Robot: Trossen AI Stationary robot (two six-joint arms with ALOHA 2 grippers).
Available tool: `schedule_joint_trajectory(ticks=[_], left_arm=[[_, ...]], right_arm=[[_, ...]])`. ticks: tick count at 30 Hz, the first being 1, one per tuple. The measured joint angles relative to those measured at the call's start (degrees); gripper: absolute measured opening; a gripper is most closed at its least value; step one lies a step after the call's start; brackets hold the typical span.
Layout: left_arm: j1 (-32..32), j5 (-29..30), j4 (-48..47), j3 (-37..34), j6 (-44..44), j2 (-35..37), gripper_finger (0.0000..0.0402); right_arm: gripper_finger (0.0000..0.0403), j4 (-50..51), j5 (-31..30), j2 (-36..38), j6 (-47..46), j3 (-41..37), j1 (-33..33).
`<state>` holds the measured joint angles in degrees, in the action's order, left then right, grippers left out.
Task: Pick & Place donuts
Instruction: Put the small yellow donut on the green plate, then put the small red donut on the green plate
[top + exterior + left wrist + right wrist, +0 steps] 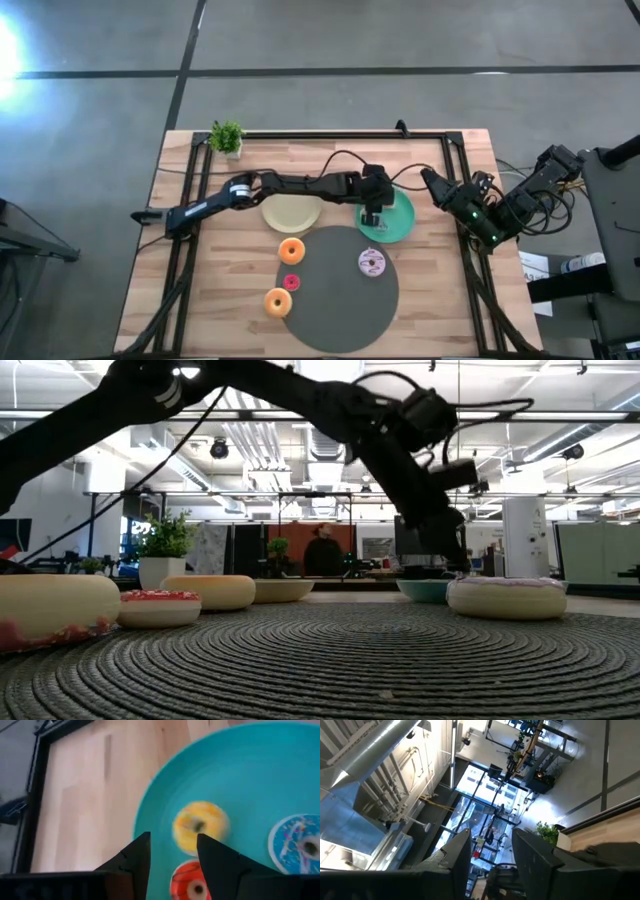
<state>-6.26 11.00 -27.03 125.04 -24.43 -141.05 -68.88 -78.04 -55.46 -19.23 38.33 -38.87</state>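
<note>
Above the teal plate [165, 795], the left gripper [172, 851] fingers stand spread with the yellow donut [200, 826] apparently just released beyond them; nearer than the right gripper [432, 187].

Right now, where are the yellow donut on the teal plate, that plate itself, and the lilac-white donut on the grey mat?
Yellow iced donut [200, 826]: left wrist view, its icing.
Round teal plate [260, 775]: left wrist view, bare surface.
Lilac-white iced donut [372, 263]: high view, its ring.

No readable text, labels, brands or numbers anywhere. Nothing printed shows on the donuts, plates, mat or table. Background room shows no sign that can be read.
</note>
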Motion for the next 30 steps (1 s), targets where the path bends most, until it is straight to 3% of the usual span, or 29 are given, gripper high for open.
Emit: schedule_joint_trajectory(ticks=[5, 7, 13, 17, 22, 26, 30], left_arm=[[0.0, -0.5, -9.6, 1.8, 1.2, 1.8, 0.0135], [-0.1, -3.3, -14.7, 1.8, 2.6, 3.7, 0.0135], [-0.9, -22.6, -28.5, -4.2, 10.2, 11.5, 0.0135], [-0.9, -24.5, -27.0, -15.1, 14.1, 19.3, 0.0135], [-0.8, -22.4, -20.7, -35.1, 23.6, 33.1, 0.0135], [0.2, -21.4, -14.3, -50.8, 35.9, 45.5, 0.0135], [3.2, -21.4, -11.6, -62.1, 48.9, 56.0, 0.0135]], right_arm=[[0.0134, 0.0, 0.0, 0.2, 0.2, -0.2, 0.0], [0.0134, 0.0, 0.0, 0.4, 0.1, -0.4, 0.0], [0.0134, 0.0, 0.0, 1.2, -0.2, -1.8, 0.0], [0.0134, -0.1, 0.1, 1.8, -0.8, -2.9, 0.0], [0.0134, 0.0, 0.5, 2.2, -2.2, -5.0, -0.2], [0.0134, 0.7, 0.7, 2.0, -4.4, -7.5, -0.2], [0.0134, 7.9, 2.0, 1.7, -9.7, -9.1, 0.2]])
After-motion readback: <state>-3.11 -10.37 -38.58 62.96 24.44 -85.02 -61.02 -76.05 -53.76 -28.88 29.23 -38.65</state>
